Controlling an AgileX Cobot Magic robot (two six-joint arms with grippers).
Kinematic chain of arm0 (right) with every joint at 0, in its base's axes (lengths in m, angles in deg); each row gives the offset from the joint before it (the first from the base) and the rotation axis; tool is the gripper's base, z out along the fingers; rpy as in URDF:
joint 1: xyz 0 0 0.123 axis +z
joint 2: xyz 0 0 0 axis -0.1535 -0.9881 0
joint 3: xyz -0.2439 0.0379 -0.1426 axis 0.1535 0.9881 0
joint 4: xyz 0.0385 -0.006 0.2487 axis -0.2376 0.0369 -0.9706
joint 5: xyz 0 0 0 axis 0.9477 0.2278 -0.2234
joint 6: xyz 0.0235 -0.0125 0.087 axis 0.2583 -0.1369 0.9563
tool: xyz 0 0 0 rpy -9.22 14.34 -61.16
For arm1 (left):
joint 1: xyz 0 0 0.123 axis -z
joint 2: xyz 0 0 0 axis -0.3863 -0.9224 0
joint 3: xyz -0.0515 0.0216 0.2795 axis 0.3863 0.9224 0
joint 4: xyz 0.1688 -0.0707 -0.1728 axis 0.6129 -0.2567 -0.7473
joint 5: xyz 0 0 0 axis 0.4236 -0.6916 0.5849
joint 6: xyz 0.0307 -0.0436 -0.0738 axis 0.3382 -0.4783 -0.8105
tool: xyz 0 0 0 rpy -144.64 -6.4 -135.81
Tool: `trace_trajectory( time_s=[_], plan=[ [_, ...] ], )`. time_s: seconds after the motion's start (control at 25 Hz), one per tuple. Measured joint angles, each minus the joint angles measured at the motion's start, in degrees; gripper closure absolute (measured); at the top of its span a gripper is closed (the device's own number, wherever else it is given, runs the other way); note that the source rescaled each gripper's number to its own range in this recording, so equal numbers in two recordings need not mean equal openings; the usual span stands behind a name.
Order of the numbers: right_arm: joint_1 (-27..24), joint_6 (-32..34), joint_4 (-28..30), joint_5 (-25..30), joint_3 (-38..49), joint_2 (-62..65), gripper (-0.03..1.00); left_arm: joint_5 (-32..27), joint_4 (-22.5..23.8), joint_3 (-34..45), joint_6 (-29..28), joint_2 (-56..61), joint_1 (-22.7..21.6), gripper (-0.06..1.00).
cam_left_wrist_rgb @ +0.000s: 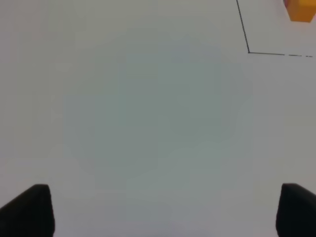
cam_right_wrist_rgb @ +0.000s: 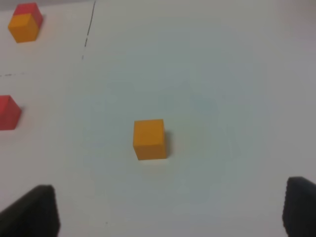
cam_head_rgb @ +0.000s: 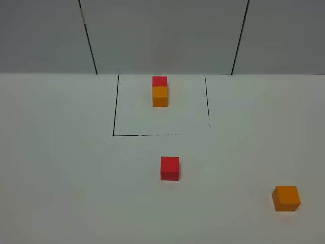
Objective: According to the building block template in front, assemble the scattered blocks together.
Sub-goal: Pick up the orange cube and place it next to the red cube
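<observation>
While the left gripper [cam_left_wrist_rgb: 167, 207] and right gripper [cam_right_wrist_rgb: 170, 210] both stood wide open and empty, the orange block [cam_right_wrist_rgb: 149, 139] lay ahead of the right one, red block [cam_head_rgb: 170, 168] well apart, nearer the template [cam_head_rgb: 160, 91].

Joined red-and-orange cube pair [cam_left_wrist_rgb: 299, 10]: cropped at left wrist view's corner.
Loose matte red cube [cam_right_wrist_rgb: 9, 112]: half cropped by right wrist view's edge.
</observation>
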Motion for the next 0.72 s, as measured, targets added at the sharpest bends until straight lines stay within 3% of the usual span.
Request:
trace_trajectory(
  time_s=[0.4, 0.72],
  plan=[
    [0.0, 0.0, 0.0, 0.0, 0.0, 0.0, 0.16, 0.83, -0.36, 1.86, 2.86, 1.56, 0.0, 0.08],
    [0.0, 0.0, 0.0, 0.0, 0.0, 0.0, 0.16, 0.17, -0.36, 2.66, 3.12, 1.85, 0.0, 0.2]
  ],
)
